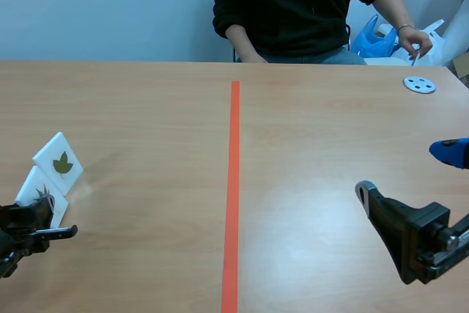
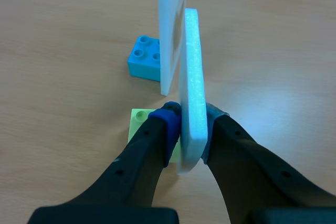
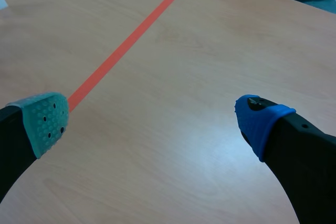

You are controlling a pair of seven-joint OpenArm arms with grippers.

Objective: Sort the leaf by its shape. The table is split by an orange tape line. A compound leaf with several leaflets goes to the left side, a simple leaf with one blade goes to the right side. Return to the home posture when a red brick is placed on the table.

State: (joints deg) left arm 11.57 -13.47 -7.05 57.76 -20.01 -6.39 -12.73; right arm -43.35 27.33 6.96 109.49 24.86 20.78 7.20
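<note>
Two white cards stand upright on the left side of the table. The far card [image 1: 58, 163] shows a dark green leaf and rests on a blue brick [image 2: 144, 59]. The near card [image 1: 39, 193] shows a darker leaf and stands on a light green brick [image 2: 137, 126]. My left gripper [image 2: 189, 123] is shut on the near card [image 2: 191, 77], pads pressing both faces near its lower edge; the far card [image 2: 172, 30] is just ahead. My right gripper [image 3: 152, 121] hangs open over bare table on the right side, nothing between its fingers.
The orange tape line [image 1: 233, 181] runs down the table's middle. A person in black sits across the table, one hand near a blue and white object [image 1: 377, 34]. A white round disc [image 1: 419, 84] lies at the far right.
</note>
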